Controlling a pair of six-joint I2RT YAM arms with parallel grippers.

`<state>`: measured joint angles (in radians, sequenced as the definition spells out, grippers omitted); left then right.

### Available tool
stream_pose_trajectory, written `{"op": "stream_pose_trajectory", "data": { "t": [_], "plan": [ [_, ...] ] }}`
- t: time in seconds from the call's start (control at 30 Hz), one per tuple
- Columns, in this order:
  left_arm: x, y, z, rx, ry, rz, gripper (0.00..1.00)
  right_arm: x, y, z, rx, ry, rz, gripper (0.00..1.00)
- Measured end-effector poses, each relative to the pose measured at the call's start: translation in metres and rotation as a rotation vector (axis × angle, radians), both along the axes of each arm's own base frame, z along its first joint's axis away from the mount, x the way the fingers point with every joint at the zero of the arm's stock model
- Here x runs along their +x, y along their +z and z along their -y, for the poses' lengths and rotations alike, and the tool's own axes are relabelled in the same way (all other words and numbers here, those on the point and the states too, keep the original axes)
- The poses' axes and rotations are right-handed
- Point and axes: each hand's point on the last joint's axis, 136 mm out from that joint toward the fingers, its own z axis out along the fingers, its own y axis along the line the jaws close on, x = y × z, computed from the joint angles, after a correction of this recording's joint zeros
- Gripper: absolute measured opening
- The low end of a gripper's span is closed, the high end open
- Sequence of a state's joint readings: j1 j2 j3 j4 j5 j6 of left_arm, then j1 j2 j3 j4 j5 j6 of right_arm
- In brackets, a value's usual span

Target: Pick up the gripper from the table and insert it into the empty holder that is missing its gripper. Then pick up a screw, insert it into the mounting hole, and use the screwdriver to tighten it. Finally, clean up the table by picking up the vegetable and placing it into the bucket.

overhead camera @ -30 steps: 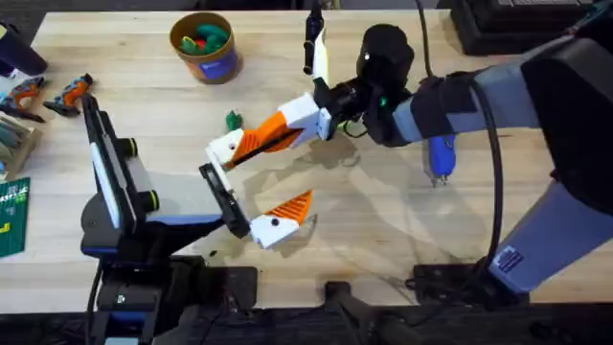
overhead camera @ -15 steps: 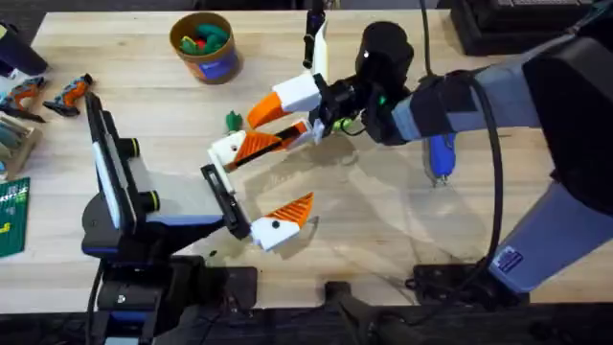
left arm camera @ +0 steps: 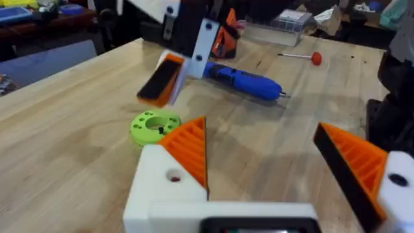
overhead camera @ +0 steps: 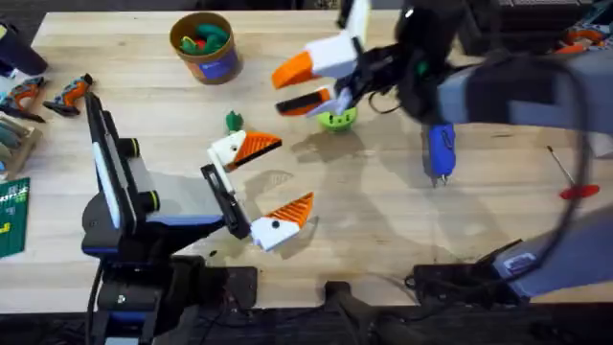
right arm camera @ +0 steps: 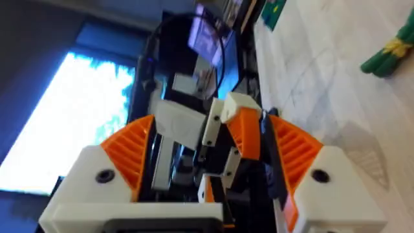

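The right end effector hangs above the far middle of the surface, its 2 white fingers with orange pads spread apart and nothing between them; its fingers point toward 9 o'clock in the overhead view. Just beside it at 5 o'clock lies a lime-green disc, 1 in number.

The left end effector hangs well above the surface, near the middle of the surface, its 2 jaw blocks well apart — 1 white block with an orange pad toward 12 o'clock, 1 toward 6 o'clock — and holds nothing. Both orange wedges taper toward 3 o'clock.

The vegetable, 1 small dark green piece, lies on the surface just beyond the far jaw block, at about 11 o'clock from it; its long axis I cannot tell.

The screwdriver — 1, bright blue — lies at 3 o'clock from the left end effector, long axis running 12 to 6, metal tip pointing to 6.

The bucket stands upright at 11 o'clock, near the far edge, with coloured items inside. A thin rod with a red handle lies at the far right.
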<state>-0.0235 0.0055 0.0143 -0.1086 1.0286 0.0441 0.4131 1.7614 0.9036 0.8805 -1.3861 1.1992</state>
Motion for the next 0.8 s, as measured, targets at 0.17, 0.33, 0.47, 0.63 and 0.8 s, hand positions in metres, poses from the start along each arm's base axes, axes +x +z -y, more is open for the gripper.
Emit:
{"op": "stream_pose_trajectory", "data": {
  "t": [0.17,0.33,0.47,0.63,0.8],
  "plan": [
    [0.0,0.0,0.0,0.0,0.0,0.0,0.986,0.011,0.001,0.023,-0.085,-0.128,-0.04,0.901],
    [0.0,0.0,0.0,0.0,0.0,0.0,0.986,0.016,-0.012,0.05,-0.385,-0.316,-0.001,0.902],
    [0.0,0.0,0.0,0.0,0.0,0.0,0.986,0.022,-0.002,0.071,-0.596,-0.388,0.122,0.903],
    [0.0,0.0,0.0,0.0,0.0,0.0,0.986,0.03,0.016,0.092,-0.831,-0.447,0.299,0.905],
    [0.0,0.0,0.0,0.0,0.0,0.0,0.986,0.029,0.024,0.108,-1.014,-0.475,0.415,0.906]
  ]
}}
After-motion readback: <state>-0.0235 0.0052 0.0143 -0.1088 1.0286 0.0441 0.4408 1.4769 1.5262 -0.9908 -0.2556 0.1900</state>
